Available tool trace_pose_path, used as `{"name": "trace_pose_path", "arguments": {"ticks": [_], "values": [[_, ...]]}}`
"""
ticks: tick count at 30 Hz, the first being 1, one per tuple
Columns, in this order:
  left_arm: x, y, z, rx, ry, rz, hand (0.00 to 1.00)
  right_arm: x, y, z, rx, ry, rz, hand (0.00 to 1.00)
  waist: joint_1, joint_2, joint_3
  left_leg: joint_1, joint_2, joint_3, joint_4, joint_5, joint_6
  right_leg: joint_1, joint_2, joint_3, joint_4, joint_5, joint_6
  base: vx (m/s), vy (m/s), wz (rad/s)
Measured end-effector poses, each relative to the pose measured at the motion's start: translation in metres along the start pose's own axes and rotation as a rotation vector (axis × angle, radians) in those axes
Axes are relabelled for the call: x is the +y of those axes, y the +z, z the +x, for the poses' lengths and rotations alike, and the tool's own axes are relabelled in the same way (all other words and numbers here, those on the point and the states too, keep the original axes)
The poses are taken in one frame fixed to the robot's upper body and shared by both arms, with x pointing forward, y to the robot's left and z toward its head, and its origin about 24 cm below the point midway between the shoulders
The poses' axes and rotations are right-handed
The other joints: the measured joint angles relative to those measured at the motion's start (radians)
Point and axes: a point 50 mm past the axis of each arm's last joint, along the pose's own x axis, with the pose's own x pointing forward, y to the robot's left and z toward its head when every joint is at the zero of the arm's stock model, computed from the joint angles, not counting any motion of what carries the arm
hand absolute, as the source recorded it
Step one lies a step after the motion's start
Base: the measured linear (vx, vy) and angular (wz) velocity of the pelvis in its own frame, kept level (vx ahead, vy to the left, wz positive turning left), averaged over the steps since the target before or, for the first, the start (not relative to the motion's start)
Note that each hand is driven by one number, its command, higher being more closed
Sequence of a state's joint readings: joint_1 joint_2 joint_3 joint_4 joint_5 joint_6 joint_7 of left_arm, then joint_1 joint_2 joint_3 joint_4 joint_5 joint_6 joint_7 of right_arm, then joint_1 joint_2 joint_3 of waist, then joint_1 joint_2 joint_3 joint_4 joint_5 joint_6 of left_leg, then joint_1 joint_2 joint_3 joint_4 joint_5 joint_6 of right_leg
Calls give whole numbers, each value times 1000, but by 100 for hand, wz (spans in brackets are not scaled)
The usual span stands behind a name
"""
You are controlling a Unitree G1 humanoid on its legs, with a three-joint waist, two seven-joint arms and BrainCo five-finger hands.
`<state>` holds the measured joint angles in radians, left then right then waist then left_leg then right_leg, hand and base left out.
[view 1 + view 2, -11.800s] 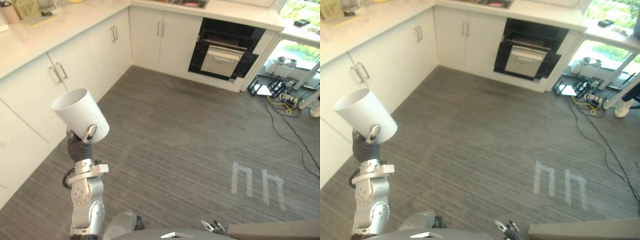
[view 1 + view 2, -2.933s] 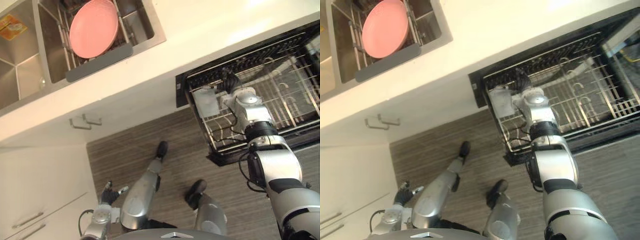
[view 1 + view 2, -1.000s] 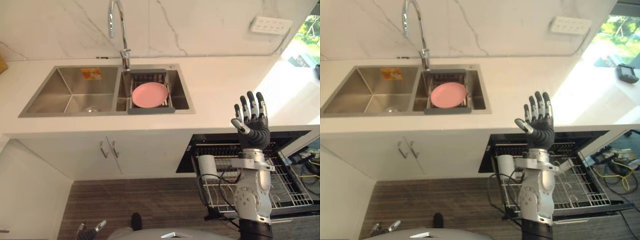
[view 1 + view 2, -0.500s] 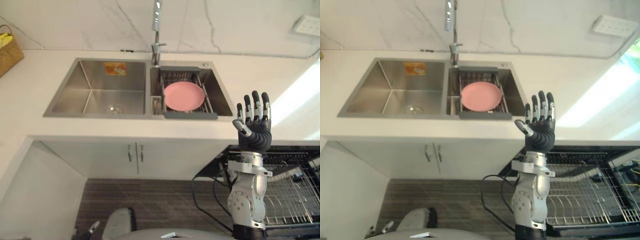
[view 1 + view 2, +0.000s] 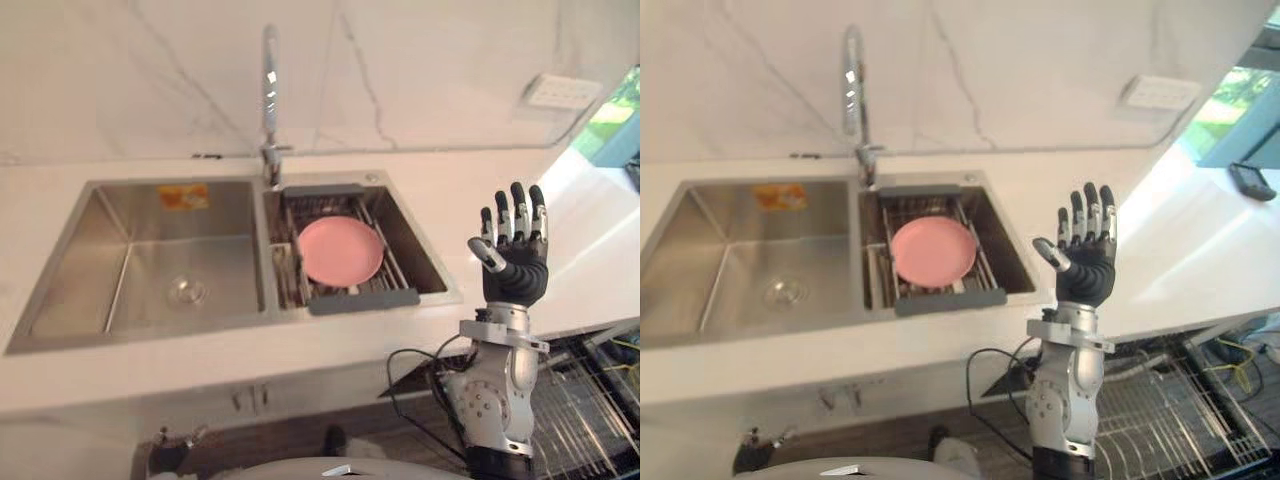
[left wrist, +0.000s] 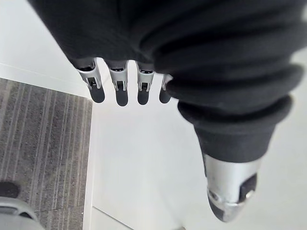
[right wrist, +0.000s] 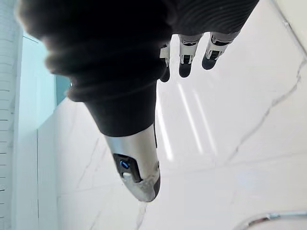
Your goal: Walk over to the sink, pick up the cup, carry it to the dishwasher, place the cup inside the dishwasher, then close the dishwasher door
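Right hand (image 5: 1085,268) is up in front of me, fingers straight and a little spread, thumb out to the side, holding nothing. It hangs over the counter's (image 5: 455,195) front edge, to the right of the sink (image 5: 60,335). Its wrist view agrees: straight fingers against the marble wall.

Left hand (image 6: 182,57) is down low by the cabinet front near the floor (image 6: 38,143), fingers straight, thumb apart, nothing in it either.

So the cup is in neither hand, and I cannot tell where it is from these views.

Dishwasher now: its wire rack (image 5: 1170,400) sticks out past the counter's front edge at the lower right, below the raised hand, so it stands open.

Moving out to the sink: two steel basins. Over the right basin sits a grey-framed drainer (image 5: 362,300), and a pink plate (image 5: 340,250) lies flat in it. In the left basin I see the drain (image 5: 187,292) and an orange sticker (image 5: 183,196) on the back wall. Tap (image 5: 270,90) rises at the sink's back edge, between the basins.

On the wall at the far right, a white outlet (image 5: 565,92). A small black object (image 5: 1250,180) lies on the counter's far right end.
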<state>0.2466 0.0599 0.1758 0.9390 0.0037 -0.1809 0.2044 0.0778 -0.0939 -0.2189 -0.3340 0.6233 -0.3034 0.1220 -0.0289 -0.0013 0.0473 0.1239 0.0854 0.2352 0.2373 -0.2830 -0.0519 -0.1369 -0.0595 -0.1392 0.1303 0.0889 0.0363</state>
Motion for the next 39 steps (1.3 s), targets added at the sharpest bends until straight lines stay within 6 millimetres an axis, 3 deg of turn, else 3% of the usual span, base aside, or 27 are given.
{"name": "trace_pose_path", "arguments": {"ticks": [1, 3, 7, 11, 17, 22, 27, 32, 39], "values": [[-7, 2, -1, -4, -15, -14, 0, -1, 1, 1, -5, 1, -5, 0, -4, 24, -1, 0, 9, -21, -17, -5, 4, 9, 18, -2, -38, 7, 0, 169, -77, -3], [-13, 5, -1, -10, -27, -24, 0, -5, 4, 1, -15, -22, -17, 0, -9, 34, 3, 11, 16, -49, -42, 3, -3, 40, 34, -15, -88, 23, -4, 124, -54, 15], [-10, 6, 0, -20, -17, -22, 0, -2, 4, 5, -25, -4, -20, 0, 15, 12, 4, 38, 24, -63, -85, 10, -4, 110, 53, -28, -213, 81, -7, 15, -1, 11], [-5, 4, 0, -17, 8, -31, 0, 2, 2, 10, 14, 46, -125, 0, 28, 1, 19, 30, 17, -69, -101, 12, -6, 102, 45, -35, -220, 88, -7, -53, 28, 6], [-3, 1, -1, -13, 9, -5, 0, 1, 1, 25, 146, 273, -576, 0, 33, 0, 21, 22, 10, -98, -143, 44, -9, 90, 33, -69, -220, 87, -7, 16, 9, 15], [-2, 0, 1, -5, 12, 2, 0, 18, 18, 67, 38, 403, -882, 0, 33, -4, 19, 4, 4, -104, -156, 76, -9, 72, 23, -87, -220, 91, -10, 4, 5, 10], [1, 1, 1, -7, 14, 22, 0, 36, 18, 80, 2, 536, -1127, 0, 35, -15, 13, 0, -6, -122, -186, 103, -7, 66, 11, -104, -220, 98, -12, -36, 5, 14], [15, -6, 1, 16, 50, 30, 0, 49, 7, 85, 46, 749, -1316, 0, 38, -58, -7, -6, -7, -124, -185, 108, -10, 65, 8, -108, -220, 99, -18, -66, -5, 2], [16, -11, 0, 37, 52, 36, 0, 60, -10, 76, 88, 1019, -1539, 0, 36, -58, -11, -14, -3, -128, -184, 111, -15, 61, 10, -117, -220, 96, -21, -19, -3, 1]]}}
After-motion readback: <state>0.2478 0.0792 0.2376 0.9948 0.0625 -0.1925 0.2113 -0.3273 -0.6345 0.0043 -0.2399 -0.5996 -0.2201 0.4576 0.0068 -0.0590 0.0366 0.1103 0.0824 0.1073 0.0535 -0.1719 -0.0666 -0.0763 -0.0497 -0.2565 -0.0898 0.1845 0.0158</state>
